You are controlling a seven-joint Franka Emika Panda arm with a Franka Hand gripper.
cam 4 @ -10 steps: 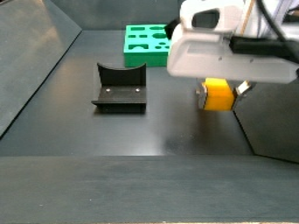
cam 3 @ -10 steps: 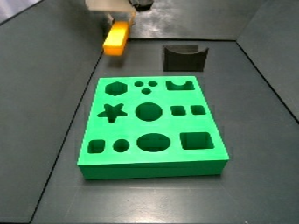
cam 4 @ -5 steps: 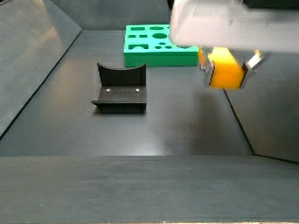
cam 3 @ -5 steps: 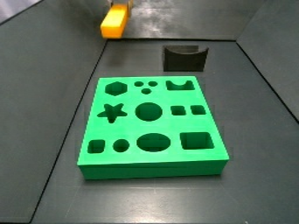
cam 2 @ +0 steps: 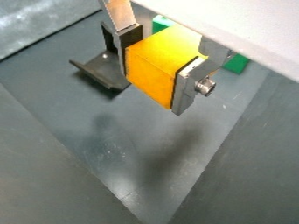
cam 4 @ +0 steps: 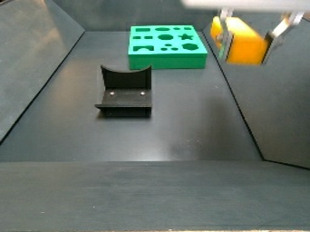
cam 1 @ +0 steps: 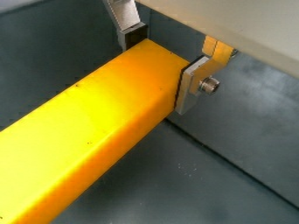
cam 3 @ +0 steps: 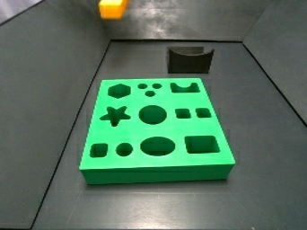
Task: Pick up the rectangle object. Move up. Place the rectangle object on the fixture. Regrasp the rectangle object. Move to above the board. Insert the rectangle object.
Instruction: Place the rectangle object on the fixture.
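We see the board [cam 3: 157,128] filling the middle of a side view, with the fixture [cam 3: 188,59] just beyond it toward the upper right; neither has shifted. What has changed is the block [cam 3: 111,9]: over the last second it has climbed to the very top left edge of that frame, and in a side view it hangs at the upper right [cam 4: 241,40], well clear of the floor. We judge the pick done and the upward move nearly finished, with the set-down on the fixture next.

The gripper's fingers show clearly in one side view, but are cut off at the frame top in the other. Both wrist views show what they miss: silver fingers [cam 1: 195,80] clamped on the block's [cam 1: 91,122] sides, holding it firmly. A wrist view also shows the fixture [cam 2: 100,70] behind the block
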